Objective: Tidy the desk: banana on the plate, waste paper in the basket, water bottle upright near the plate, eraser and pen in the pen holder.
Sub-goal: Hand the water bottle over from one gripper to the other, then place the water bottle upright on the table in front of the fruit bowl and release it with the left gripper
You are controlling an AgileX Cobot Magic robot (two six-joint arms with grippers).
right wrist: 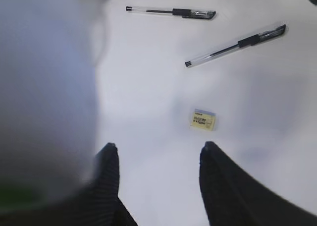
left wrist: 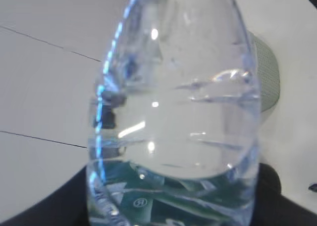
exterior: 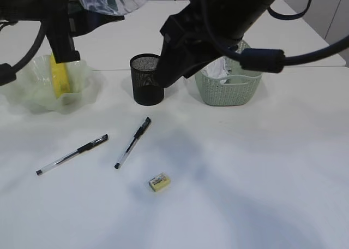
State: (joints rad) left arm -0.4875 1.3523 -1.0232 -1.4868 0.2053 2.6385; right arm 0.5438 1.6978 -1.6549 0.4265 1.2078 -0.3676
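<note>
Exterior view: wide bare desk at 3 to 6 o'clock; eraser near front centre, two pens at 10 o'clock of it. Pen holder upright mid-desk, basket at its 3 o'clock with waste paper inside, plate at far left holding banana. Left gripper raised at top left, clamped on water bottle held off desk. Right gripper hanging above eraser, jaws apart, nothing between

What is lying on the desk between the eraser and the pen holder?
In the exterior view, one pen lies between the eraser and the pen holder. The rest of that stretch is bare white desk.
</note>
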